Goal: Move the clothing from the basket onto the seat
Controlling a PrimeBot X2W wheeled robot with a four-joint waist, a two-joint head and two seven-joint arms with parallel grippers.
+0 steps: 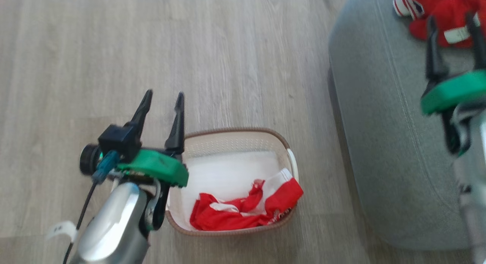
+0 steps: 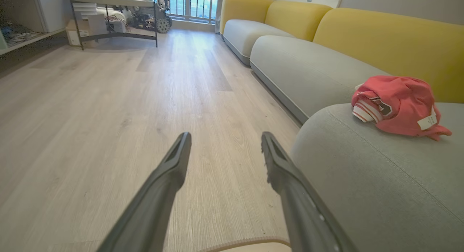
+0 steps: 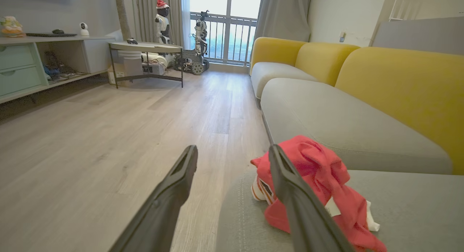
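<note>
a: left side first. pose?
b: left gripper (image 1: 164,94) held above the floor (image 1: 228,47) at the basket's (image 1: 235,130) left edge, fingers spread wide, holding nothing. its forearm (image 1: 114,218) hides the basket's left rim.
a: basket contents?
b: one red garment (image 1: 243,212), crumpled in the near right corner.
a: right side?
b: right gripper (image 1: 451,18) over the grey seat (image 1: 379,104), fingers wide apart, empty, pointing at a second red garment (image 1: 440,5) lying on the seat. that arm is blurred and cut off at the frame edge.
</note>
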